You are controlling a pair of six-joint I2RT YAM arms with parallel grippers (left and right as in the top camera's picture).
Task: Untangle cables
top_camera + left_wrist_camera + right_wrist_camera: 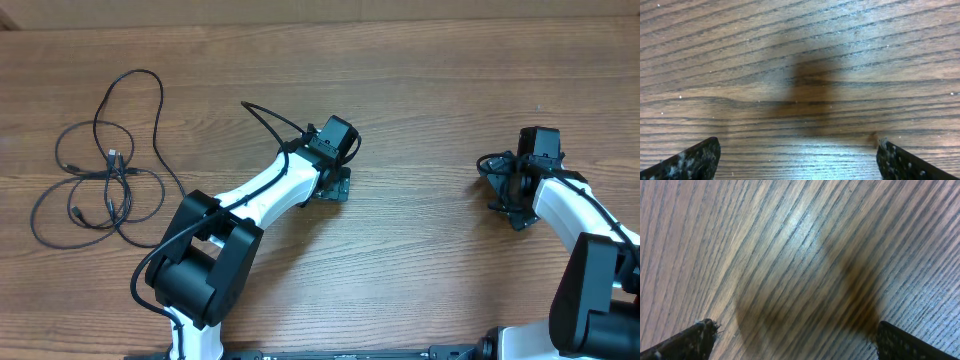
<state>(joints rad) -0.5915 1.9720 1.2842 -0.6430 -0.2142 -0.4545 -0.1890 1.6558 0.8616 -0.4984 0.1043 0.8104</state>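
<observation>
Far left, cables (pixel 118 172) lie tangled.

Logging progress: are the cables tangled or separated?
Tangled: the cables lie together in one bunch, their loops crossing and overlapping one another in the overhead view.

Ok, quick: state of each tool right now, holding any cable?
Left tool: open, holding nothing; only table beneath it.
Right tool: open, holding nothing.
The cables lie away from both.

Thin black cables (pixel 100 165) lie looped, seemingly tangled, at table's left
</observation>
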